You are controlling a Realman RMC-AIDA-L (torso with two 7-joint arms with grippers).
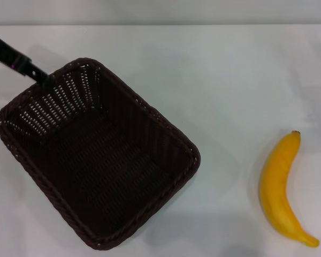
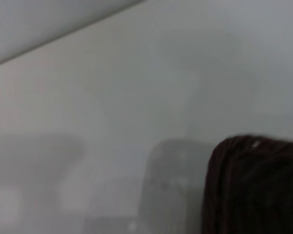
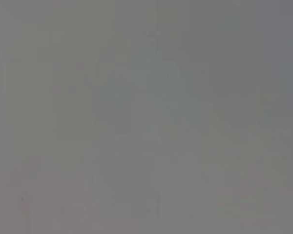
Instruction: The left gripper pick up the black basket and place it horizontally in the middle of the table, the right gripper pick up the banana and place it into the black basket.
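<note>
The black basket [image 1: 107,160] stands empty on the left part of the white table [image 1: 219,75], turned diagonally. My left gripper [image 1: 43,77] reaches in from the far left, and its tip is at the basket's far-left rim. It does not hold the rim. In the left wrist view a piece of the basket's dark rim [image 2: 254,190] shows close up over the table [image 2: 136,97]. The yellow banana [image 1: 278,187] lies on the table at the right, stem tip pointing away from me, well apart from the basket. My right gripper is out of view, and the right wrist view shows only plain grey.
The table's far edge [image 1: 160,24] runs across the top of the head view. Bare white tabletop lies between the basket and the banana and behind both.
</note>
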